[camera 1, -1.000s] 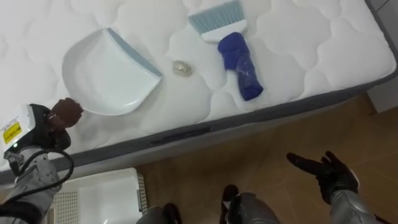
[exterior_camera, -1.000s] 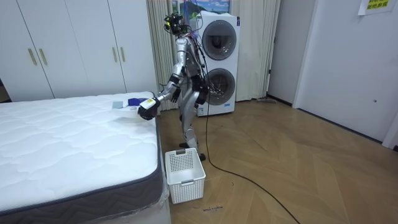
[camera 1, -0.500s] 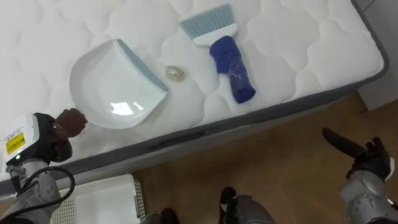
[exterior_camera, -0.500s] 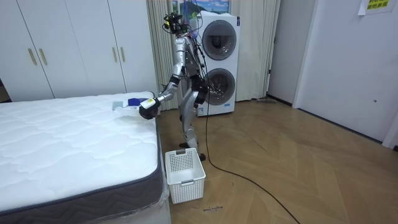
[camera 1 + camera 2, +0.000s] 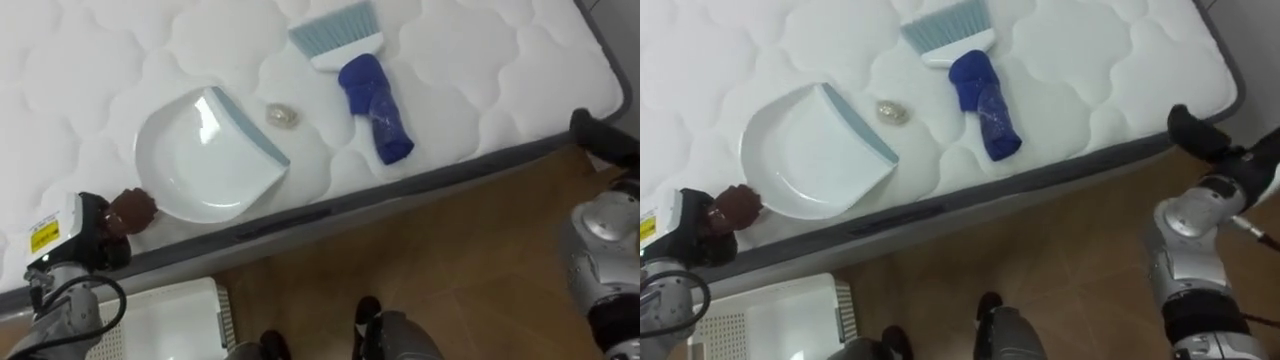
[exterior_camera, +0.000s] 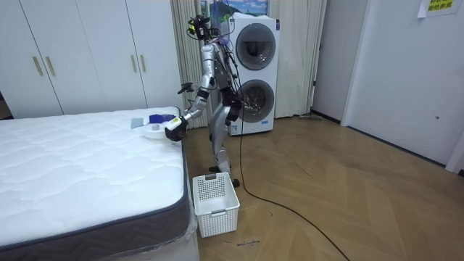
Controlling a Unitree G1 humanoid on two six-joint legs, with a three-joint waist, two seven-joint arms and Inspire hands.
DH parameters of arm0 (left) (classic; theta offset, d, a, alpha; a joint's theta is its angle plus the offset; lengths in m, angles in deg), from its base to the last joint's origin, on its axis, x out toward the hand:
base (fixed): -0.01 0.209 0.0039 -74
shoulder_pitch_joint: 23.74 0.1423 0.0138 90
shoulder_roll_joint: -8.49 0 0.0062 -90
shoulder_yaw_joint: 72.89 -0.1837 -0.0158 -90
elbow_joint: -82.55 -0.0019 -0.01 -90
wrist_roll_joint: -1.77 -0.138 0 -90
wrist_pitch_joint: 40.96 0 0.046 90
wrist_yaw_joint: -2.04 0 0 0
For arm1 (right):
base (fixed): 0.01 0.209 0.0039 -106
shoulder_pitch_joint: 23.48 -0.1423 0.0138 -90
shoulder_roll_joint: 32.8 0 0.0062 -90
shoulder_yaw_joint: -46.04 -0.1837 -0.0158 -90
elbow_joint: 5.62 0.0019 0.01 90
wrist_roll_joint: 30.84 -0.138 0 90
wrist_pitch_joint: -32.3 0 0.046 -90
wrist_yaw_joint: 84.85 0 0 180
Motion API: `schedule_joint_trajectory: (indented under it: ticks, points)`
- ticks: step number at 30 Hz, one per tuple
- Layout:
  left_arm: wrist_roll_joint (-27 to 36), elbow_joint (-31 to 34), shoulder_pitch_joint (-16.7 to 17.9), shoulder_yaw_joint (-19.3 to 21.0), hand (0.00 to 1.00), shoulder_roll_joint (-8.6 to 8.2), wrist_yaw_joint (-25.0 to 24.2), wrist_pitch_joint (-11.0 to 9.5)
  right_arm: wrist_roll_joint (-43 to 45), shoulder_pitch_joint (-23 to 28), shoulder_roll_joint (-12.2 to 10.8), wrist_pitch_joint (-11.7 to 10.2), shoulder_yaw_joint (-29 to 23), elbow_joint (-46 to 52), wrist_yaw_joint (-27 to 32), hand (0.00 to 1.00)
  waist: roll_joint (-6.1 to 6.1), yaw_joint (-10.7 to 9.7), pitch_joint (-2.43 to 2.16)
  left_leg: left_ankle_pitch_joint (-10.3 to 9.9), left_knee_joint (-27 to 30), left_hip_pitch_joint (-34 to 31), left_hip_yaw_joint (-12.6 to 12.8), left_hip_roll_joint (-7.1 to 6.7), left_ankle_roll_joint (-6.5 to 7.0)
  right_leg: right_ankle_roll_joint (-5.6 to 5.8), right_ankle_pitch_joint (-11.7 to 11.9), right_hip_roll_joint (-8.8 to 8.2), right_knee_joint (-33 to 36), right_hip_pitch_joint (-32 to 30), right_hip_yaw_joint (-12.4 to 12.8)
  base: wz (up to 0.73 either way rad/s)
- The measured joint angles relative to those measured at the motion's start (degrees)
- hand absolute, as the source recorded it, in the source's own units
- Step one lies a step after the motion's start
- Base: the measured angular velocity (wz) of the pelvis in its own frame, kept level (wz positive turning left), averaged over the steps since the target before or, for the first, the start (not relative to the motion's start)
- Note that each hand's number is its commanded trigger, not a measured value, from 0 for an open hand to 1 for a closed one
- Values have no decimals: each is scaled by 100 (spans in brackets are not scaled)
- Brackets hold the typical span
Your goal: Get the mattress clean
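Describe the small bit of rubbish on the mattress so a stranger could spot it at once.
On the white quilted mattress, look near the front edge, between the white dustpan and the blue-handled brush. The small crumpled lump lies just beside the dustpan's grey-blue lip. It is the only tiny, pale, wadded thing there, far smaller than either tool.

Home, bedroom with laundry corner: quilted white mattress (image 6: 72,167), white wardrobe doors (image 6: 87,58), two stacked washing machines (image 6: 255,72), wooden floor (image 6: 348,196), white laundry basket (image 6: 215,204).
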Motion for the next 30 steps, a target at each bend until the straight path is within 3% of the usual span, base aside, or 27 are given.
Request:
schedule_joint_trajectory:
  ticks: [7,11,13,19,30]
  points:
    - [38,-4,-305,-2,100,17,-586,15,220,-239,3,7,416,5,-251,0,-96,228,85,0,-60,-25,-19,20,0,-1,14,1,-62,8,-42,0]
    - [35,-71,-450,-14,100,40,-722,6,73,-499,6,16,698,-29,-486,0,-143,276,120,0,20,-91,-20,56,0,0,13,7,-51,7,-104,6]
    - [34,-90,-528,-125,100,41,-741,6,45,-683,5,19,960,-160,-716,0,-199,336,163,0,32,-94,-26,62,0,1,13,2,-49,20,-127,6]
    - [37,-53,-605,-238,100,38,-901,20,28,-732,1,91,1253,-269,-1266,0,-215,528,246,-24,127,-178,-66,106,23,-15,-12,-22,-31,23,-225,6]
    - [35,17,-898,-337,100,38,-1331,139,-226,-1019,4,428,1528,-1284,-2403,0,-214,749,249,-50,323,-462,-233,97,45,-26,-63,-98,172,-137,-363,7]
